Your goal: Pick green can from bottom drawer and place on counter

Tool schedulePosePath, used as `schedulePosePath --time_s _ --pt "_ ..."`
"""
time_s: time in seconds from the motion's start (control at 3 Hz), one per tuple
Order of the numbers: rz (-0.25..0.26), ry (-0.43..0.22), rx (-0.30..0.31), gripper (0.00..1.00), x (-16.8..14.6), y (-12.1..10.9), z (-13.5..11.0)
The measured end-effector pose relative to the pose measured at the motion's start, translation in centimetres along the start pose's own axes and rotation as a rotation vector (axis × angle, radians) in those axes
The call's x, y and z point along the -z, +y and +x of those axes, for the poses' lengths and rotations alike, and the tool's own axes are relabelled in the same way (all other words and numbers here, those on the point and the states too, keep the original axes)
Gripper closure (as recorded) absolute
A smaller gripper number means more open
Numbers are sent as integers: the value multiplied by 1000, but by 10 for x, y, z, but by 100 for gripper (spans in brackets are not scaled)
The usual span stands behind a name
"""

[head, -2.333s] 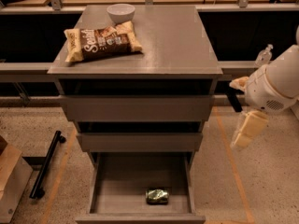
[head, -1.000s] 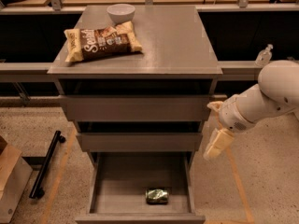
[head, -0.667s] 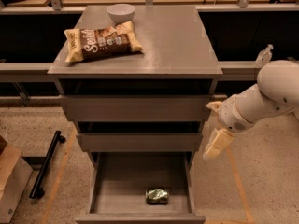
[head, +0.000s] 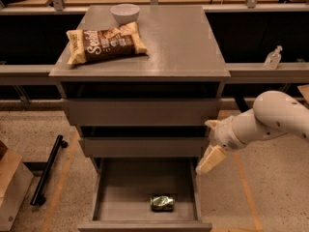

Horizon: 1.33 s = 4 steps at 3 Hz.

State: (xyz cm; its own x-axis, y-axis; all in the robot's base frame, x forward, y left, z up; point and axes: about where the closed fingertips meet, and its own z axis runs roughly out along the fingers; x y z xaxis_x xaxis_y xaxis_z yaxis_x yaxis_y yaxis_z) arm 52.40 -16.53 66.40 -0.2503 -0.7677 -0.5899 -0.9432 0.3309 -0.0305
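Observation:
The green can lies on its side in the open bottom drawer, near the front middle. The grey counter tops the cabinet above it. My gripper hangs at the end of the white arm, just to the right of the drawer's right edge and above the level of the can. It holds nothing that I can see.
A brown snack bag and a white bowl sit on the left half of the counter. The two upper drawers are pushed in. A small clear bottle stands on the ledge at right. A black bar and a cardboard box lie on the floor at left.
The arm has swung left and down from the cabinet's right side toward the open drawer. The gripper now sits close to the drawer's right edge. The can has not moved.

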Motion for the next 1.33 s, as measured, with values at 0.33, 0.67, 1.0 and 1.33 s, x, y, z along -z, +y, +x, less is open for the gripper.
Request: schedulePosePath --time_s 0.33,0.67,1.0,1.33 --pt "-26 -49 -38 0 -68 -7 17" --pt "-26 -49 -38 0 -69 -7 17" --pt "-49 -49 -59 0 -90 0 26" --pt "-95 -35 -67 0 -124 6 43"
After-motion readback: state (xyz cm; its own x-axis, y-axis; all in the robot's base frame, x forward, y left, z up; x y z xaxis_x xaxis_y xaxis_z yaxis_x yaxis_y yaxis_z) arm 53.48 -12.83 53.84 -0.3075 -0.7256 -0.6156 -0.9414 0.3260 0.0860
